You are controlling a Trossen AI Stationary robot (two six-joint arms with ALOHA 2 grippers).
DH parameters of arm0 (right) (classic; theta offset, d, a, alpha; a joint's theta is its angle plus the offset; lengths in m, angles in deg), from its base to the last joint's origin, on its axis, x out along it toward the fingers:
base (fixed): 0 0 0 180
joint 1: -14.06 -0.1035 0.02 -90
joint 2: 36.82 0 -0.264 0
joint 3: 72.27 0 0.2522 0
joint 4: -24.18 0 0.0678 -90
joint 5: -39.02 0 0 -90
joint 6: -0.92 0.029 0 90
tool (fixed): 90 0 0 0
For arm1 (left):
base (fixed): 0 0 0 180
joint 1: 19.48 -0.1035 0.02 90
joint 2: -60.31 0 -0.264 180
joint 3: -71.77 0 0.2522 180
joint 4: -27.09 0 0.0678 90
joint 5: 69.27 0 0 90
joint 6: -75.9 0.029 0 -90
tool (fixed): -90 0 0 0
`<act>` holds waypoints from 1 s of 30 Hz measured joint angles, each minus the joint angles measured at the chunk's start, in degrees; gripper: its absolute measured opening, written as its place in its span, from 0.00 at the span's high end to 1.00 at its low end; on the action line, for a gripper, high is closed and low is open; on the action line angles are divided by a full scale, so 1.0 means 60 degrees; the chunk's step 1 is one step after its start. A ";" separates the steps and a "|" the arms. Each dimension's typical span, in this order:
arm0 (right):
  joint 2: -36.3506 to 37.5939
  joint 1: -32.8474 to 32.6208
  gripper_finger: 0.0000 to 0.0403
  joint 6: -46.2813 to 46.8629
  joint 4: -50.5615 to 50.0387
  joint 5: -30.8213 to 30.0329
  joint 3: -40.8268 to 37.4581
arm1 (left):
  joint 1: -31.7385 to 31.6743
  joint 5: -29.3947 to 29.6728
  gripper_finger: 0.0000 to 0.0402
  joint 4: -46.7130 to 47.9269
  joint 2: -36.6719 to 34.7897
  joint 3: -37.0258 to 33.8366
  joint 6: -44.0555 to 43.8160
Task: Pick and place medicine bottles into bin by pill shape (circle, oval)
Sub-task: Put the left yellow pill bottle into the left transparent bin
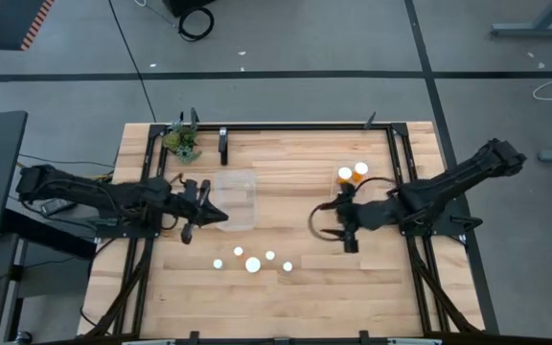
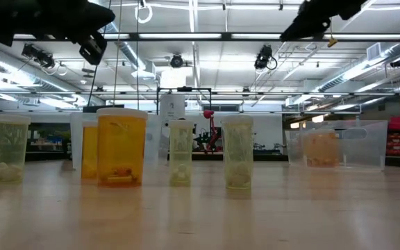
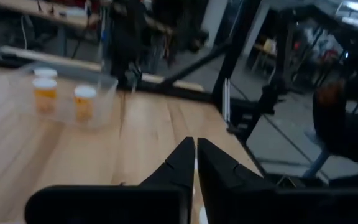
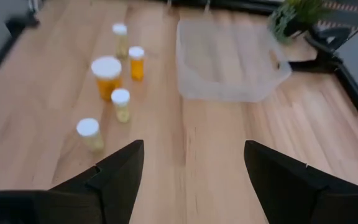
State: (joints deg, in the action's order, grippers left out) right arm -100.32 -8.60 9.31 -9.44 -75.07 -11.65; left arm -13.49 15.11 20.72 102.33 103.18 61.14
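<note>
Both arms are hovering over the table while five medicine bottles are waiting in a loose row near its front.

We are seeing the left end effector point(image 1: 220, 217) with its fingers point(image 3: 180, 163) pinched together on nothing, hanging just beside the near left corner of the clear tub point(image 1: 237, 199) at mid-table. The right end effector point(image 1: 320, 222) is standing wide with nothing between its fingers point(image 4: 120, 169), right of that tub and well apart from it. The five white-capped medicine bottles point(image 1: 253, 264) are standing upright on the table point(image 1: 295, 297), nearer than both tubs; the largest point(image 2: 121, 146) is amber. Three more amber bottles point(image 1: 353, 173) are sitting in a second clear tub point(image 2: 339, 144) on the far right, behind the right arm. A small plant point(image 1: 182, 140) is sitting at the far left corner.
</note>
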 joint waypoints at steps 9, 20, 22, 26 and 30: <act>0.2907 0.0001 0.29 -0.0707 0.0844 0.0114 -0.1631 | 0.0354 0.0007 0.83 0.0616 0.1852 0.1066 0.0005; 0.5596 0.0004 0.30 -0.1529 0.1428 0.1248 -0.2784 | 0.0807 0.0238 0.80 0.1652 0.2878 0.2471 0.0080; 0.6012 0.0008 0.30 -0.1745 0.1615 0.1259 -0.3008 | 0.1028 0.0624 0.79 0.2075 0.3039 0.2729 0.0084; 0.6622 0.0008 0.34 -0.2140 0.1736 0.1297 -0.3278 | 0.1491 0.1224 0.76 0.2876 0.3237 0.3198 0.0360; 0.7098 0.0008 0.37 -0.2747 0.1849 0.1333 -0.3302 | 0.1752 0.1264 0.76 0.3356 0.3321 0.3539 0.0430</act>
State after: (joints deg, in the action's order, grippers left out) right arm -57.73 -8.55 -7.18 1.66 -67.07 -31.46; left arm -2.98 22.69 40.85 122.26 124.41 63.72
